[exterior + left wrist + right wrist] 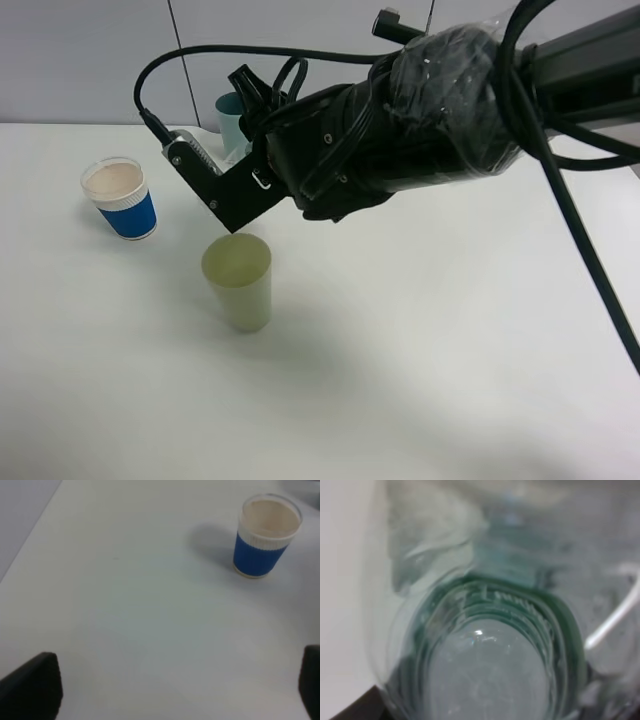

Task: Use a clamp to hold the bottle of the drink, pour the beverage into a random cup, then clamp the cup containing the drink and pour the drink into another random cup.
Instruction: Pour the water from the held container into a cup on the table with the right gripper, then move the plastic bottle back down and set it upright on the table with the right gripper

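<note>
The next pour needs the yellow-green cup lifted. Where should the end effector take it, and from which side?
Probably mid wall on the yellow-green cup, level from the side, not above. It stands upright, open-mouthed, widening upward, so a side grip seats under the flare and leaves the rim free.

My table (420,340) looks matt and smooth. The yellow-green cup (238,285) seems dull plastic, the blue cup (260,555) ribbed paper, the bottle (485,670) clear glossy plastic.
</note>
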{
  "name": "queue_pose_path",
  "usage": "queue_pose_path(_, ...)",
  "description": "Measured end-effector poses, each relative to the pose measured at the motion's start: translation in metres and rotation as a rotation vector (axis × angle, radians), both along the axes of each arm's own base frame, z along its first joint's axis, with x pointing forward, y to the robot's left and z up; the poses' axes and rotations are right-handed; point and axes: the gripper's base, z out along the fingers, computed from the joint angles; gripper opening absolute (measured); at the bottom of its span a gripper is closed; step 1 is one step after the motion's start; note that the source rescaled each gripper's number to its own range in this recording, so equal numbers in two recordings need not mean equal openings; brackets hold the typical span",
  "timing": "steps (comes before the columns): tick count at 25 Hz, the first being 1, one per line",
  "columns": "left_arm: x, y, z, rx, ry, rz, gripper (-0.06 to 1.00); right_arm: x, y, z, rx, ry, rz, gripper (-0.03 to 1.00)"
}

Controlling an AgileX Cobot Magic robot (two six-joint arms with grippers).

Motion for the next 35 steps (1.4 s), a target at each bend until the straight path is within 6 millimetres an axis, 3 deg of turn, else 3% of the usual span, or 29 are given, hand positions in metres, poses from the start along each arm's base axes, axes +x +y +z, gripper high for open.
queue_pose_path(5, 0.0, 0.0, 0.0, 0.0, 0.0, 0.0, 0.87, 0.008, -0.013, 0.003, 0.301, 0.109, -0.266, 0.0)
queue_pose_path(18, 0.0, 0.0, 0.0, 0.0, 0.0, 0.0, 0.87, 0.02, -0.037, 0.053, 1.231, 0.427, -0.751, 0.0)
queue_pose_path(26, 0.0, 0.0, 0.0, 0.0, 0.0, 0.0, 0.87, 0.042, -0.06, 0.051, 1.426, 0.505, -0.954, 0.0)
queue_pose_path(35, 0.0, 0.0, 0.0, 0.0, 0.0, 0.0, 0.87, 0.05, -0.069, 0.05, 1.519, 0.575, -1.035, 0.0)
